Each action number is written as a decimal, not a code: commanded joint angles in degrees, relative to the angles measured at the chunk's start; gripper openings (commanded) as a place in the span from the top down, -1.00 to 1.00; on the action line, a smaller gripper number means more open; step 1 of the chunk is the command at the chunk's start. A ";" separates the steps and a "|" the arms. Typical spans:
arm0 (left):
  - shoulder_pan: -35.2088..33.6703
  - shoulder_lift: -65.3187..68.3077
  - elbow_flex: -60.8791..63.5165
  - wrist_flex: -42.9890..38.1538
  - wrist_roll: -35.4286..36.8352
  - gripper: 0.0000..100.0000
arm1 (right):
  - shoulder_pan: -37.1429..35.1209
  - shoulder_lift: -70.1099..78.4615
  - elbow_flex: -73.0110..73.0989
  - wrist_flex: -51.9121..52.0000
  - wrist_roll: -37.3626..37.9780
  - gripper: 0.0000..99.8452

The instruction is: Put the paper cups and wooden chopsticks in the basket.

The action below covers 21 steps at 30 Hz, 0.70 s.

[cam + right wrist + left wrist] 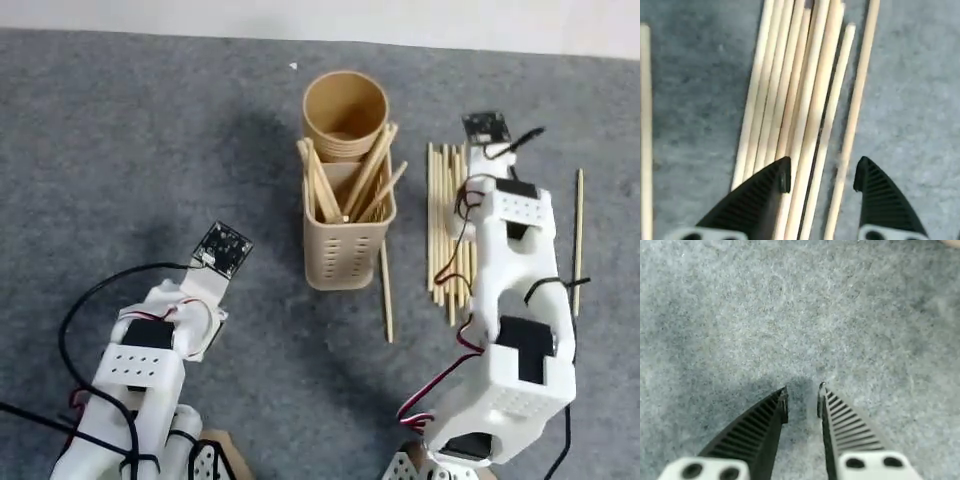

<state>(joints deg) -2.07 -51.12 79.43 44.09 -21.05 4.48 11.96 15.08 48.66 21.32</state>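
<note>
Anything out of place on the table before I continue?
One thin wooden chopstick lies alone beside the beige slotted plastic basket, and another lone wooden chopstick lies apart on the far side of the main chopstick bundle. Nothing looks broken.

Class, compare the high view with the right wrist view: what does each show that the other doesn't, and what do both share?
High view: the basket holding paper cups and several chopsticks, plus the left arm and right arm. Right wrist view: the right end effector, open, over the loose chopstick bundle. Both: that bundle lying on the grey carpet.
</note>
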 commanded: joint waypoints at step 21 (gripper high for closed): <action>0.84 -0.40 -1.98 -0.70 -0.35 0.74 | 6.64 -6.37 -0.13 -3.38 0.53 0.57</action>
<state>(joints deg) -1.98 -51.12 79.43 44.09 -21.05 10.20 8.70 15.52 45.58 21.23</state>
